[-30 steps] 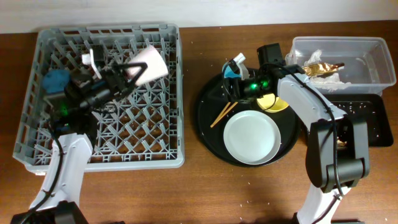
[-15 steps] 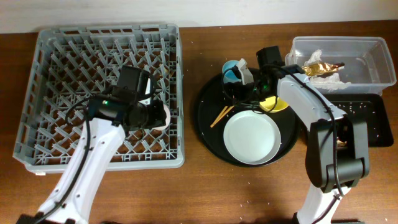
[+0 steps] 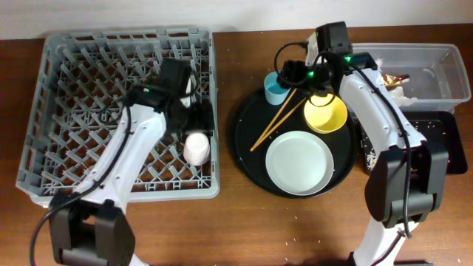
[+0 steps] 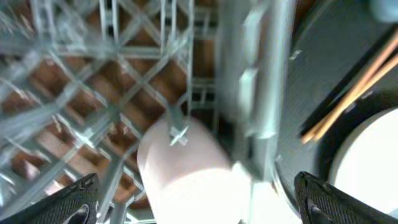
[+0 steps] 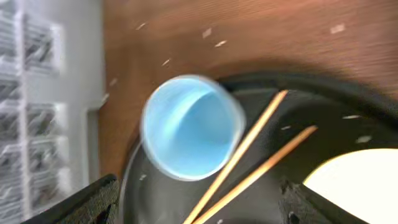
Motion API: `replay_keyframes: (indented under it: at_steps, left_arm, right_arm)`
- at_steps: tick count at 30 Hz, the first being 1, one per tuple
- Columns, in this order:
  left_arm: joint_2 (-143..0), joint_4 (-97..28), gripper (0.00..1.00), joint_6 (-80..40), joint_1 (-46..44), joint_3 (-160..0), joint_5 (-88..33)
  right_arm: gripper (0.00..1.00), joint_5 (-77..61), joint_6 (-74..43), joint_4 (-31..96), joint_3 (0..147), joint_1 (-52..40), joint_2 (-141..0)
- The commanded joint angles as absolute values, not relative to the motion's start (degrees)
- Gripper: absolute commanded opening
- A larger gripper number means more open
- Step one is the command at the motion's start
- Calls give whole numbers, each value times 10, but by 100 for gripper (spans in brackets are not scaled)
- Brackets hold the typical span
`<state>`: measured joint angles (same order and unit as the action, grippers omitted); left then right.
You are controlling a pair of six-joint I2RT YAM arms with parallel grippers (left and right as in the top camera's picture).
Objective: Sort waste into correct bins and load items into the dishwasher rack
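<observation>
**Left gripper.** It hangs over the right-hand edge of the dishwasher rack.
- The tipped cup lies on its side in the rack directly ahead of the gripper, in line with the gap between its fingers and against the rack's right wall.
- Beyond that wall, to the gripper's right, sits the round tray.

**Right gripper.** It hangs over that tray's rear left rim.
- The upright cup stands on the tray just ahead of the gripper.
- The chopsticks lie slantwise on the tray just beside the cup, to the gripper's right.
- The plate lies further right, also on the tray.
- The bowl sits on the tray behind the plate, across the chopsticks from the cup.
- The tub and the shallow tray rest on the table well apart from the gripper, with the tub behind the shallow tray.
</observation>
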<state>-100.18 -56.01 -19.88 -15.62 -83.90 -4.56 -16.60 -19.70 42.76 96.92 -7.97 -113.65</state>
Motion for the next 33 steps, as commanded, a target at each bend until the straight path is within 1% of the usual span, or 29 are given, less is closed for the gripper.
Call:
replay_keyframes:
  at_steps: [1,3,4,5,6,7,8,10,11,13,15,17,19,22,23,25,26,27,29,30,32,33]
  left_arm:
    - [-957,-566,99,-177,-153,-936,-32]
    - [-945,-562,99,-177,-153,-945,-31]
    - [-945,-563,99,-177,-153,-945,-32]
    - [-945,-563,99,-177,-153,-945,-32]
    - [-945,-563,99,-176,-153,-945,-31]
    - [-945,-563,99,-177,-153,-945,-31]
    - [-945,-563,99,-177,-153,-945,-31]
    - [-945,-567,99,-177,-150,-945,-34]
    - [-945,-584,99,-177,-129,-944,-86]
    - [-945,-582,99,-165,-70,-936,-264]
    - [-956,-560,99,-148,-17,-907,-455]
    - [-961,-503,99,-131,13,-856,-629]
    - [-961,-422,99,-124,18,-801,-760]
    - [-961,-384,98,-118,18,-751,-827]
    - [-961,-372,93,-118,18,-750,-847]
    - [-961,-368,92,-118,18,-750,-852]
    - [-961,-364,89,-118,18,-750,-866]
    - [-961,-355,84,-118,18,-750,-874]
    - [-961,-354,83,-119,18,-750,-875]
    - [-961,-354,77,-118,18,-750,-875]
    - [-961,-351,73,-119,18,-750,-874]
    - [-961,-351,68,-119,18,-750,-874]
  right_arm:
    - [81,-39,-235,412,978,-102,-1155]
    - [64,-39,-246,408,978,-114,-1200]
    - [52,-40,-250,405,978,-120,-1224]
    - [45,-40,-258,402,978,-123,-1233]
    - [29,-40,-258,400,978,-124,-1233]
    - [8,-40,-258,397,978,-124,-1233]
    - [4,-46,-258,401,978,-124,-1232]
    - [4,-116,-258,432,978,-120,-1196]
    - [4,-205,-236,453,978,-114,-1156]
    - [4,-445,-197,429,978,-112,-1136]
    - [4,-595,-197,364,971,-124,-1136]
    - [4,-640,-198,339,971,-140,-1136]
    - [4,-679,-198,314,971,-151,-1136]
    - [4,-719,-197,295,971,-166,-1136]
    - [4,-723,-197,290,971,-175,-1136]
    - [4,-729,-189,289,970,-187,-1136]
    - [4,-729,-184,291,970,-193,-1137]
    - [4,-728,-183,291,969,-203,-1138]
    - [4,-719,-182,291,969,-215,-1138]
    - [4,-719,-182,297,969,-218,-1138]
    - [4,-715,-168,313,969,-222,-1138]
    - [4,-709,-168,312,969,-221,-1138]
